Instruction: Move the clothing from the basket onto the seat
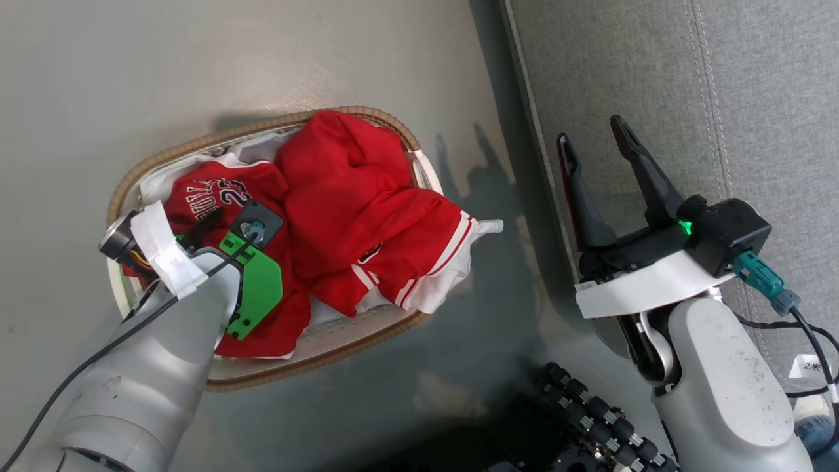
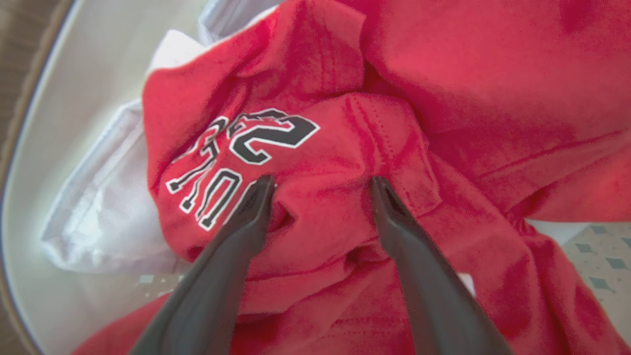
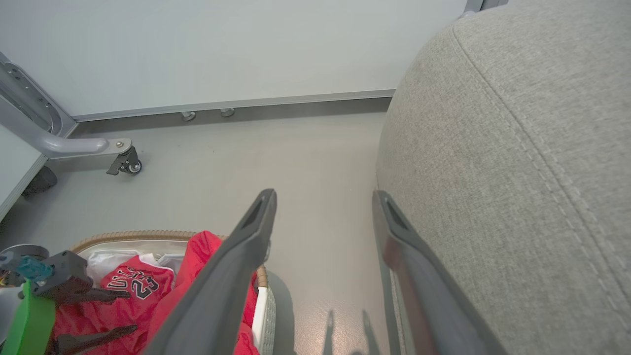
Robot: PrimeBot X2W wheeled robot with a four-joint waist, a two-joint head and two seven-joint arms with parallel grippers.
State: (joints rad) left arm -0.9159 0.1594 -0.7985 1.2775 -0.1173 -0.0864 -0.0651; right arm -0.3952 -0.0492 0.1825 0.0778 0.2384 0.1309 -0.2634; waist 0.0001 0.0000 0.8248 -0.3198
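Head view has the basket [image 1: 314,357] at centre left holding the red 23 jersey [image 1: 216,196] and second red garment [image 1: 354,196], the left gripper [image 2: 321,183] spread wide with tips on a jersey fold, while the right gripper [image 1: 591,130] hangs equally spread over the grey seat [image 1: 754,98] edge at right.

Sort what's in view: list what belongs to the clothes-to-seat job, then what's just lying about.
Job:
- numbered jersey
- second red garment
- basket
- seat
- left gripper, open, fingertips at the jersey
- right gripper, open by the seat's edge

Just about:
- white liner
- wheeled metal frame
- black ribbed chain
- floor
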